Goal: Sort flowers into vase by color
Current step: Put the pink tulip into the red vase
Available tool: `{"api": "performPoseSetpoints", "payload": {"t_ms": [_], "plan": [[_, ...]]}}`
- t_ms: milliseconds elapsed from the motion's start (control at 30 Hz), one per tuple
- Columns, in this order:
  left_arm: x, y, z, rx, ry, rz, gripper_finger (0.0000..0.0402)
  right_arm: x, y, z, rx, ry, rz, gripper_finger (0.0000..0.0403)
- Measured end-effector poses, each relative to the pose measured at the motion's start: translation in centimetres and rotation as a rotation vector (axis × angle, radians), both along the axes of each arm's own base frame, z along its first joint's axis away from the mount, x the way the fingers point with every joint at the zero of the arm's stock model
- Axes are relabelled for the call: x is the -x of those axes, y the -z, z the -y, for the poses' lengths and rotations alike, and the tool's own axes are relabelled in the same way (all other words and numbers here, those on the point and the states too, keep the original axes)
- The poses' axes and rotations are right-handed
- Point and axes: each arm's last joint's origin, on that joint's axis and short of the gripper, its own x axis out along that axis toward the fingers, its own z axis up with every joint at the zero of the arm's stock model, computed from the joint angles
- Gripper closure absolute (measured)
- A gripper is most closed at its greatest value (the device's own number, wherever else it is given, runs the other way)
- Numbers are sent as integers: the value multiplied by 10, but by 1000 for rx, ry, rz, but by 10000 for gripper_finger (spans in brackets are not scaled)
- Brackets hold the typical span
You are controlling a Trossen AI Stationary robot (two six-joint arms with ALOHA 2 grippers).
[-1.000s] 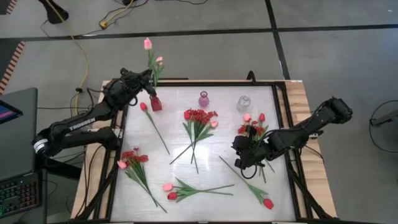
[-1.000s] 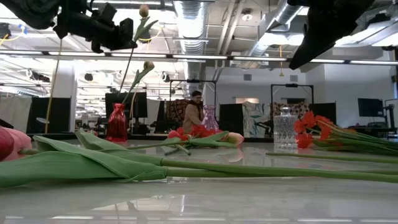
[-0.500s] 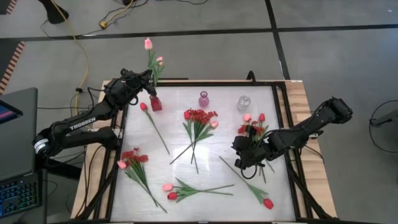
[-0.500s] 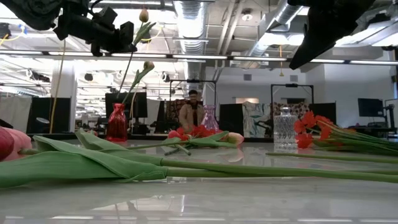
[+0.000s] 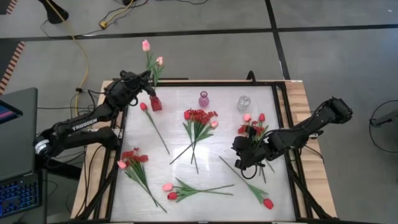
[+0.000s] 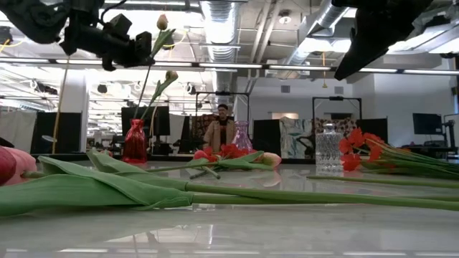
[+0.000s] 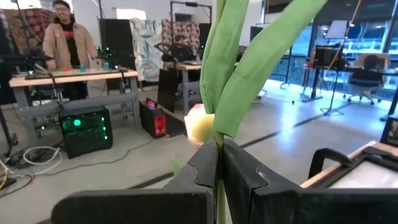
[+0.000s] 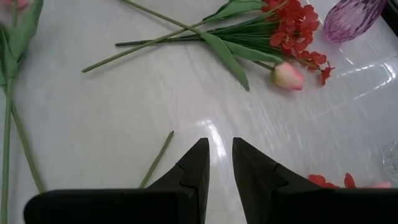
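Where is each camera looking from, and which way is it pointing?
High view: above the table, looking straight down; both arms show, left gripper over the red vase, right gripper among flowers.
Low view: at tabletop height, looking level across into the room; arms enter from above.
Left wrist view: on the left arm, looking past its fingers shut on a pink tulip stem toward the room.
Right wrist view: on the right arm, looking down past open fingers.
Shared: the high and low views both show the red vase.

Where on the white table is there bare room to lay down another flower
The white table is barest between the lone red tulip and the central red spray bunch, and along the near edge right of the pink-and-red tulip pair. It is crowded around the right hand and the right-side bunch.
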Motion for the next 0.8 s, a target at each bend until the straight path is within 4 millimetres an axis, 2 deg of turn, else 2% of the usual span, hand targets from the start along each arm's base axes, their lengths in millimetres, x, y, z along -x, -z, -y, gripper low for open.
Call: {"api": "performPoseSetpoints", "payload": {"t_ms": [667,800], "plan": [[8,26,-2,48,27,-18,401,-3,-2,-1,-13,0,28,306],[8,37,-2,90,27,-22,401,-3,-2,-1,-14,-1,33,306]]}}
